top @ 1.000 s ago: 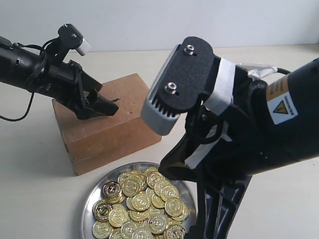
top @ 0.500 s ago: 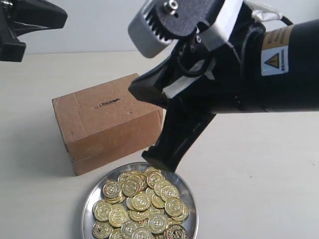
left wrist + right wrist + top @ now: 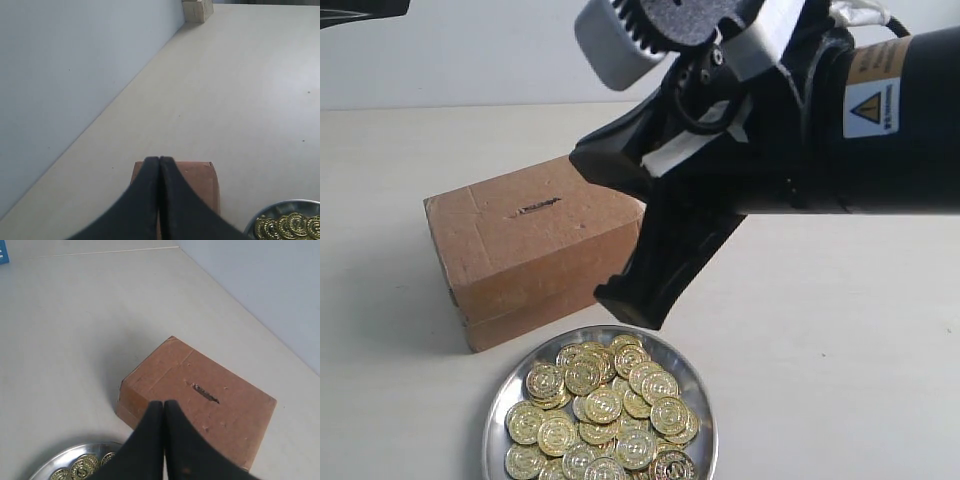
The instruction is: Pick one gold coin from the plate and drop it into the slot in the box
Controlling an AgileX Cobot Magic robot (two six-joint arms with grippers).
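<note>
Two clenched pairs, left fingers (image 3: 145, 205), right fingers (image 3: 150, 445) hiding box (image 3: 520, 250) corner, plate (image 3: 498, 405) beside.

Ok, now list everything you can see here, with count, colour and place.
Box: one, brown, on the table behind the plate.
Box slot: one, dark, in the box's top.
Plate: one, silver, in front of the box.
Gold coins: a heap, uncounted, on the plate.
Table: one, cream.
Wooden block: one, pale, at the table's far end.
Blue object: one, mostly out of frame.
Left arm: one, black, jaws shut, raised high.
Right arm: one, black, jaws shut, raised high.
</note>
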